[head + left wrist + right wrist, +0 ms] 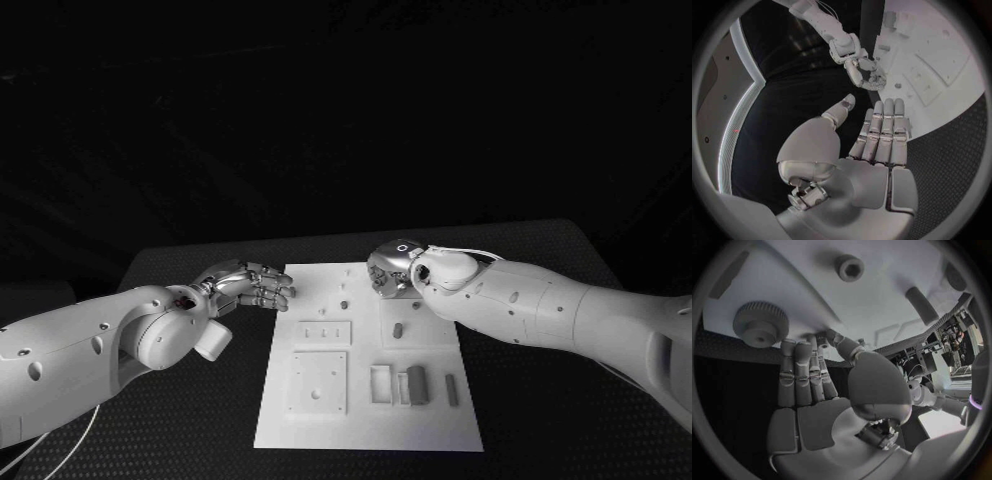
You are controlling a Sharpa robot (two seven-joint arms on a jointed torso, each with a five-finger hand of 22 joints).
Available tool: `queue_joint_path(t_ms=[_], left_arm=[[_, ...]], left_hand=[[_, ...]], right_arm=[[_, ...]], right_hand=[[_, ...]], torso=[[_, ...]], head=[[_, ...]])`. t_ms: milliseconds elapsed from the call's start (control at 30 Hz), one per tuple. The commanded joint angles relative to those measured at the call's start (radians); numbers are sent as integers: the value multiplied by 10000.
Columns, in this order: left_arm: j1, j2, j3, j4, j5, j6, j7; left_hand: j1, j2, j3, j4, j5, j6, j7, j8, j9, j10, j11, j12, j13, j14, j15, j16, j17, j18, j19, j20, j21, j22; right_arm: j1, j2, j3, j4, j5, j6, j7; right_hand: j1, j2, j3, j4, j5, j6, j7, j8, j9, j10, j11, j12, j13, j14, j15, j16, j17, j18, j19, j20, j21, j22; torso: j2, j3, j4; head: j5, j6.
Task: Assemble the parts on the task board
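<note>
On the near half of the task board (368, 425), which lies in the middle of the black table (534, 250), a dark grey block (417, 384) stands just right of a small open frame, with a slim grey bar (451, 390) lying a little further right. To their left sits a square white plate with a small hole in it. Further up the board a short grey peg (397, 329) lies near the middle.

The left hand (248, 285) is at the board's left edge, about level with its far half. In the left wrist view this hand (879, 135) shows its fingers straight and pressed side by side, the thumb held apart, and nothing in its grasp; the fingertips (889, 107) lie over the board's edge, though whether they touch it cannot be told.

The right hand (392, 268) hangs over the far right part of the board. In the right wrist view its fingers (801, 372) are stretched out together and the thumb's tip is close to the index fingertip, empty. Just beyond its fingertips on the board are a knurled grey wheel (761, 322), and further off a ringed socket (849, 267) and the grey peg (922, 305).
</note>
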Motion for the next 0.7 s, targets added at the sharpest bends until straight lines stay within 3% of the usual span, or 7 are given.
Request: queue_joint_path(t_ms=[33,167,367,467,700], left_arm=[[-5,38,7,-2,55,161,74],[-11,58,7,-15,55,172,75],[-13,50,7,-22,55,163,75],[-13,44,7,-23,55,165,73],[-15,53,7,-32,55,160,78]], left_hand=[[-93,8,-39,-4,46,42,340,-70,-17,17,23,-49,15,66,-3,-32,12,57,63,-18,-37,9],[-96,9,-40,-3,46,41,340,-73,-19,17,23,-51,15,66,-3,-34,15,56,64,-18,-38,10],[-99,12,-41,-1,47,40,341,-77,-21,16,25,-54,15,67,-2,-37,19,56,65,-17,-39,11],[-101,12,-42,-1,46,41,342,-78,-22,16,25,-55,15,67,-2,-38,21,56,65,-17,-40,12],[-100,16,-41,-2,47,41,342,-82,-24,16,25,-58,16,68,-2,-41,25,57,66,-18,-42,13]], right_arm=[[-320,78,-207,-79,-169,1309,-60],[-332,91,-229,-54,-169,1446,-42],[-332,41,-229,-31,-139,1305,-43],[-332,15,-228,16,83,1191,-67],[-331,-37,-220,191,233,687,-357]], right_hand=[[-68,71,68,9,61,-84,0,-67,6,-82,51,-101,-43,-59,-9,39,-17,303,-75,-2,69,219],[-46,249,129,-5,60,-106,13,-107,4,-134,73,-138,5,-130,12,72,-43,303,-155,18,93,218],[90,716,462,13,79,34,-28,-91,41,-45,40,-111,150,-140,-20,219,-76,303,-191,26,226,219],[-29,1073,707,30,76,175,-75,-47,78,80,-11,-62,242,-93,-69,309,-99,303,-148,17,320,218],[-199,1081,917,4,68,302,-125,-17,123,196,-68,-31,355,-30,-121,415,-139,303,-86,-38,465,218]], torso=[[7,-2,92],[5,-6,94],[9,-5,86],[8,4,83],[7,1,84]], head=[[14,-7],[66,-20],[64,-21],[77,-32],[96,-16]])
